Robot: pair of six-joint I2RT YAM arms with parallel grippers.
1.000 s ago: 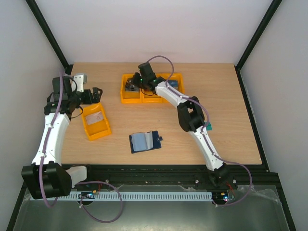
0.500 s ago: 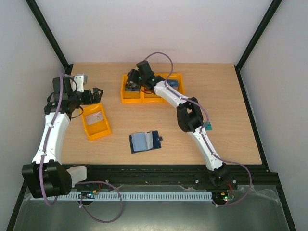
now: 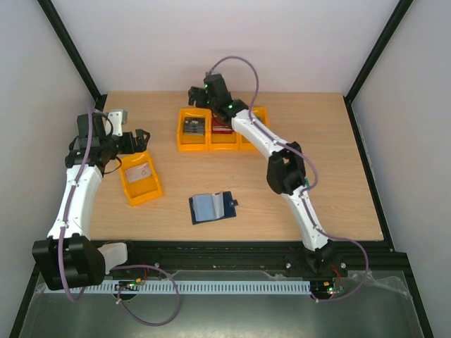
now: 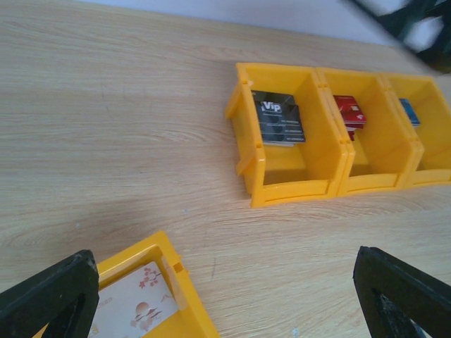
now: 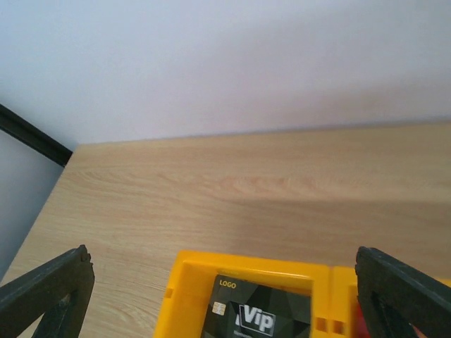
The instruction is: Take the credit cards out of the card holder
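Both open now: left gripper (image 3: 138,141) unmoved, right gripper (image 3: 199,96) risen, apparently clear of the black card (image 4: 278,118).

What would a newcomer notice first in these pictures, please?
A row of three orange bins sits at the far middle of the table, a black card in the leftmost, with the right gripper open above it. An open navy card holder lies alone near the front edge.
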